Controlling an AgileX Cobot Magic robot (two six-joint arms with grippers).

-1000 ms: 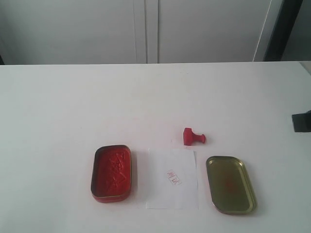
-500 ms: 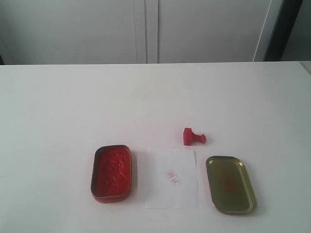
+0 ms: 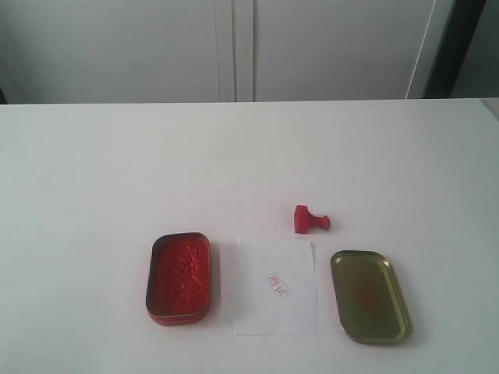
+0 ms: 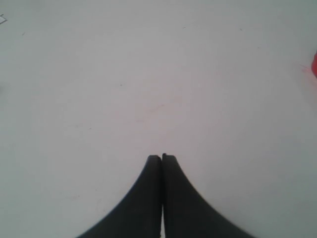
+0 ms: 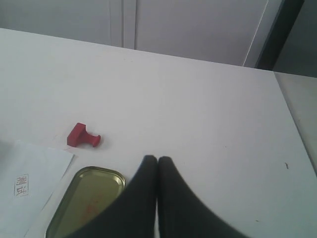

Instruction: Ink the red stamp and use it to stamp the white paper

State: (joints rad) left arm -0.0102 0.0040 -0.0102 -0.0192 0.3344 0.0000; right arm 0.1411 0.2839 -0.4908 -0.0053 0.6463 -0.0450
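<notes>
The red stamp lies on its side on the table just behind the white paper, which carries a small red stamped mark. The right wrist view also shows the stamp and a corner of the paper. Neither arm appears in the exterior view. My right gripper is shut and empty, raised above the table near the lid. My left gripper is shut and empty over bare tabletop.
The open red ink-pad tin sits left of the paper. Its gold lid lies inside-up to the right, seen too as the lid in the right wrist view. A red sliver touches the left wrist view's edge. White cabinet doors stand behind the table.
A dark part of the right arm at the exterior view's right edge one second ago has withdrawn out of view. Stamp, paper and tins have not moved.
</notes>
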